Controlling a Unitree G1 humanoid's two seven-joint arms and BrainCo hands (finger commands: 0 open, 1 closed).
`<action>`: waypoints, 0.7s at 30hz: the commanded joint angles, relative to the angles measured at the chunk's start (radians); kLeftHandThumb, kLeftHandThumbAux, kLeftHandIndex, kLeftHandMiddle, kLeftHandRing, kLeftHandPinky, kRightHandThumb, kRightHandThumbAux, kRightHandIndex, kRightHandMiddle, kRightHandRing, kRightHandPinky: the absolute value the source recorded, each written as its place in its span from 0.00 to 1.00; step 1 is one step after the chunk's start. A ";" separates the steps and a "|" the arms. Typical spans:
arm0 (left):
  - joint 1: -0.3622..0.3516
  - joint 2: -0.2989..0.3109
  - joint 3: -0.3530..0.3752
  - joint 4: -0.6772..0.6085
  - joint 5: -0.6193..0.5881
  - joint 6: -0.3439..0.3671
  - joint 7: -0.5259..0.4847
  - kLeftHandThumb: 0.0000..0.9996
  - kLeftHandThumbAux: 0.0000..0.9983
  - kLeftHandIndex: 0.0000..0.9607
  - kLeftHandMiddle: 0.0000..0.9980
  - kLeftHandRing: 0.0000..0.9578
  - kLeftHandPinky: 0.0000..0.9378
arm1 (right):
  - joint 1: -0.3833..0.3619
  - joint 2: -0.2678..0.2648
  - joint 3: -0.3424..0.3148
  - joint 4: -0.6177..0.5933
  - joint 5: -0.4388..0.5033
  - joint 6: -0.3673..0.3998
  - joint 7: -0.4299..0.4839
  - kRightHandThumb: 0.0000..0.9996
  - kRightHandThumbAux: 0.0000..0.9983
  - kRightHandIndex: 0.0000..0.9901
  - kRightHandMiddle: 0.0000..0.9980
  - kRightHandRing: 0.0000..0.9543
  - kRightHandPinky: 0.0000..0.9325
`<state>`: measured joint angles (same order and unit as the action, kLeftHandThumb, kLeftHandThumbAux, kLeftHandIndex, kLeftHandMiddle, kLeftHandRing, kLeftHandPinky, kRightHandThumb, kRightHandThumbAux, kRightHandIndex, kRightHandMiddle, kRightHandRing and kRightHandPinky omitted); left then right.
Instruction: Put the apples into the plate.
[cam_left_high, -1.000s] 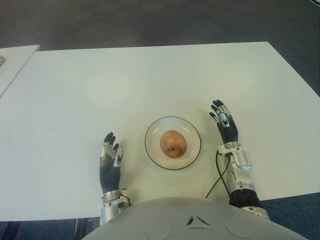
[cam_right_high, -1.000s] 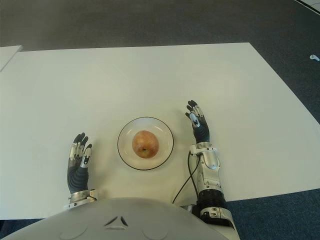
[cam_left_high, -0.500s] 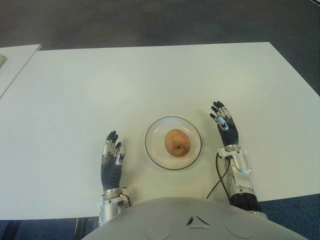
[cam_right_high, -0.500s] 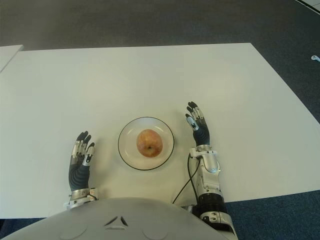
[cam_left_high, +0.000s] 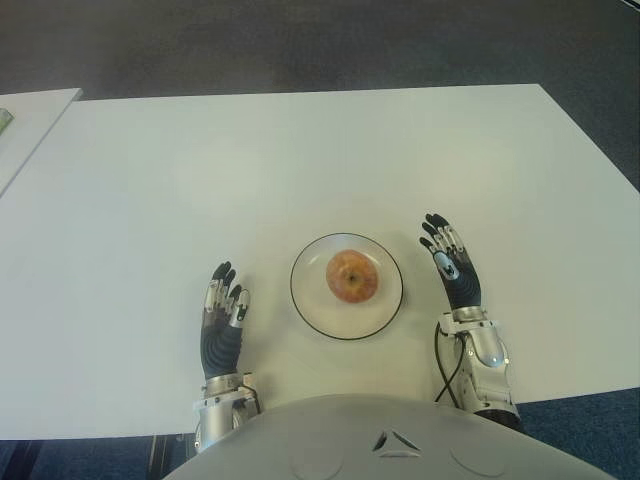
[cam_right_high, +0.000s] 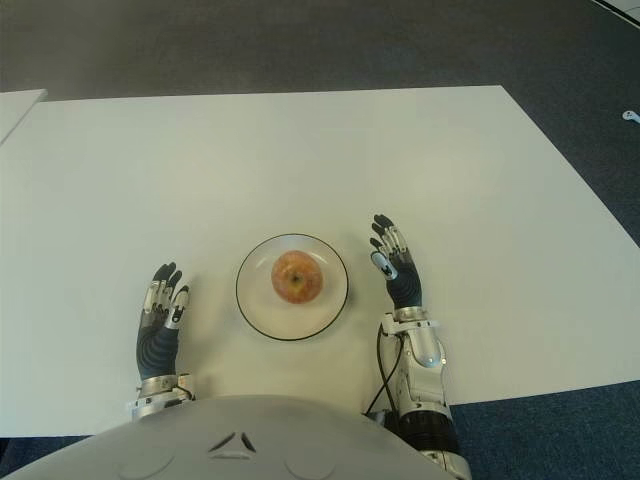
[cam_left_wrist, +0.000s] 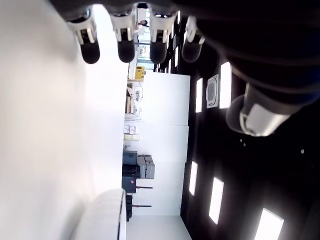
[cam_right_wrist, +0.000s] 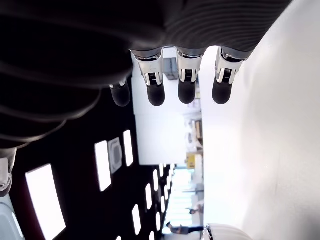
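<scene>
Right robot hand (cam_left_high: 452, 268) drawn back, apple (cam_left_high: 351, 276) rolled on plate (cam_left_high: 318, 312), both hands spread empty, left robot hand (cam_left_high: 223, 318) beside

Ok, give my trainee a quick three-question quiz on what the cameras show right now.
1. True or false: the apple lies inside the plate.
2. Which hand grasps the apple? A) left hand B) right hand C) neither
3. Fill in: the plate sits on the white table ______ the two hands.

Key:
1. True.
2. C: both hands show open, fingers extended, one on each side of the plate.
3. between
</scene>
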<state>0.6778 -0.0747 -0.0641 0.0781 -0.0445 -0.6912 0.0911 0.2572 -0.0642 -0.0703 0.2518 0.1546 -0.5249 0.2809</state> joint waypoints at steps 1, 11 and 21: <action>0.011 -0.017 0.011 0.023 -0.009 0.031 -0.001 0.13 0.51 0.00 0.00 0.00 0.00 | 0.126 0.006 0.003 -0.010 0.014 0.060 0.000 0.07 0.41 0.00 0.00 0.00 0.00; -0.017 -0.010 0.018 0.054 -0.025 -0.010 -0.025 0.13 0.50 0.00 0.00 0.00 0.00 | 0.167 0.022 -0.012 -0.016 0.088 0.059 0.016 0.06 0.45 0.00 0.00 0.00 0.00; -0.025 -0.031 0.025 0.057 -0.028 0.004 -0.011 0.14 0.52 0.00 0.00 0.00 0.00 | 0.174 0.038 -0.032 -0.006 0.136 0.057 0.034 0.06 0.46 0.00 0.00 0.00 0.00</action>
<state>0.6529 -0.0797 -0.0459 0.1019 -0.0690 -0.7218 0.0748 0.3625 -0.0420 -0.0965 0.1723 0.2764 -0.5237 0.3135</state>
